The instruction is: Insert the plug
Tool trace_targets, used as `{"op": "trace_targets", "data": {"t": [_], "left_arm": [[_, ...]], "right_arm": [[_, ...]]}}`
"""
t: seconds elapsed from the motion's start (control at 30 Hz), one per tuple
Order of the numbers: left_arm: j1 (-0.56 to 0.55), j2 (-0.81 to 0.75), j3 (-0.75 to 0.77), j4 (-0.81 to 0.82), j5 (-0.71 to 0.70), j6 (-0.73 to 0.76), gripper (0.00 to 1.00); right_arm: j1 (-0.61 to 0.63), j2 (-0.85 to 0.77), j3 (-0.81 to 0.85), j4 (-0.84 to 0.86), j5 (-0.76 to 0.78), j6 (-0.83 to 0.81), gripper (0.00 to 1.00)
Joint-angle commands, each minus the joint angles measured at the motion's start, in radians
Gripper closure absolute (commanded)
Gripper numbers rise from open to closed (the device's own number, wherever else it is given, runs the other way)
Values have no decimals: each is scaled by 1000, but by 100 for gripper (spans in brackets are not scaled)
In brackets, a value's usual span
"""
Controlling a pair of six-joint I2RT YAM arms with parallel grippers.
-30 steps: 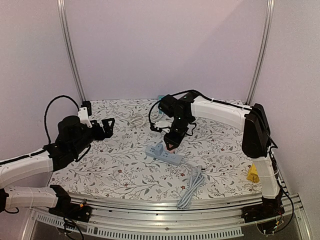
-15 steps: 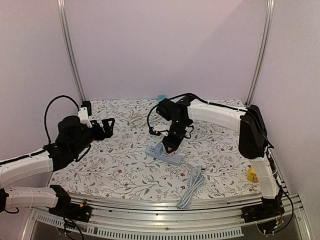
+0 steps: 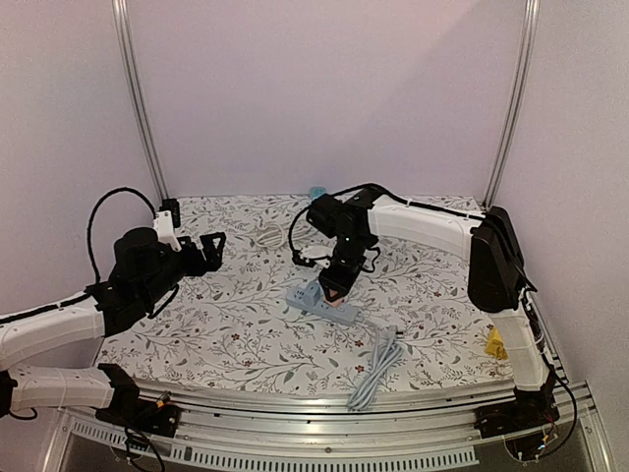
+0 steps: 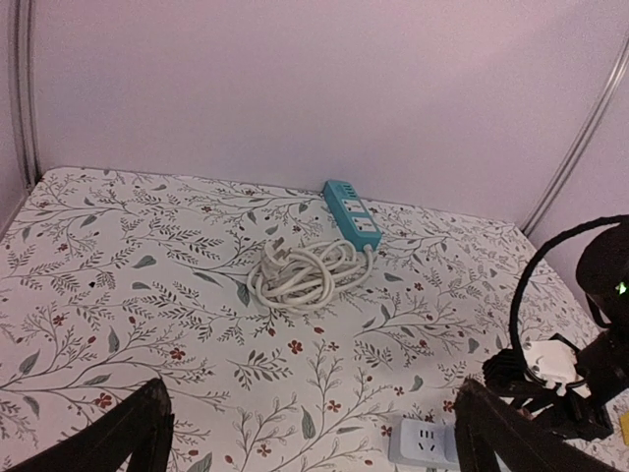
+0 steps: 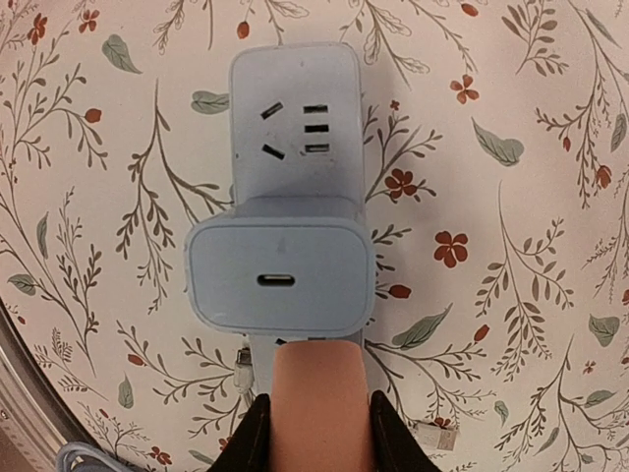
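- My left gripper (image 3: 206, 248) hangs over the 9 o'clock side of the table (image 3: 197, 334), jaws spread wide with nothing between them. Its own camera shows only the two finger ends, cut off by the bottom edge.
- A white coil (image 4: 303, 270) of cable lies loose toward the back, at about 11 o'clock from the grey strip. I can't trace its ends in the tangle.
- A teal strip (image 4: 352, 209) lies just beyond the coil, at its 1 o'clock, near the back wall. From above I see only a sliver of it.
- The grey strip (image 3: 316, 303) lies mid-table on a slant. Its cord (image 3: 378, 364) trails from the 4 o'clock end toward the front edge.
- A pale block with one slot port facing the wrist camera sits on the grey strip. One bare set of sockets shows at its 12 o'clock. The prongs are hidden under the body, so I can't tell how deep it is seated.
- My right gripper (image 5: 316, 366) is closed on a tan plug at the pale block's 6 o'clock edge. From above, the pale block shows mostly clear beside the gripper.
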Motion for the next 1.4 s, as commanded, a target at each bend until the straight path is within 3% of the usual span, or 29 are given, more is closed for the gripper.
{"op": "trace_targets", "data": {"t": [0.0,0.77,1.03,1.37], "left_arm": [[15,3,-14,-4,-10,7,1],[15,-1,-14,-3,-9,8,0],[14,0,-15,-3,-14,9,0],[15,0,-15,-3,-17,9,1]], "right_arm": [[4,37,21,20,0,-8,100],[4,56,26,96,82,-25,100],[10,64,14,34,49,-1,100],[34,-19,-93,53,48,42,100]]}}
